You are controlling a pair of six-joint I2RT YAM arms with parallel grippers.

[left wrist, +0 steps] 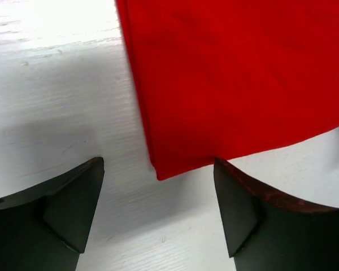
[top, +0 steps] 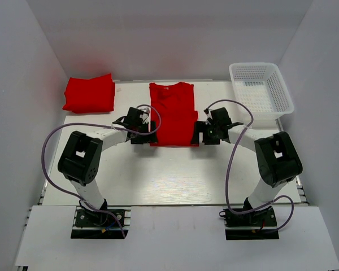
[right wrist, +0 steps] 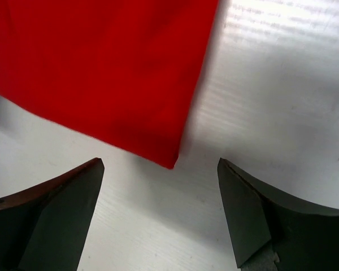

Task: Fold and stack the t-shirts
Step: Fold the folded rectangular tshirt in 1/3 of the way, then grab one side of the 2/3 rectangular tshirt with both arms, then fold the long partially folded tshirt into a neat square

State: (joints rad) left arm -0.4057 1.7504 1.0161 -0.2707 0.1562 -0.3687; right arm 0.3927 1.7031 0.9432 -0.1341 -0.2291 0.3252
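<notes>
A red t-shirt (top: 173, 113) lies flat in a long strip, sleeves folded in, collar at the far end, on the white table. My left gripper (top: 140, 137) is open and empty at its near left corner; the left wrist view shows that corner (left wrist: 164, 169) just ahead of the spread fingers (left wrist: 73, 197). My right gripper (top: 201, 135) is open and empty at the near right corner, which shows in the right wrist view (right wrist: 170, 161) ahead of the fingers (right wrist: 246, 209). A folded red t-shirt (top: 90, 93) lies at the far left.
A white plastic mesh basket (top: 261, 90) stands at the far right, with nothing visible in it. White walls close in the table (top: 169, 180) on the left, right and back.
</notes>
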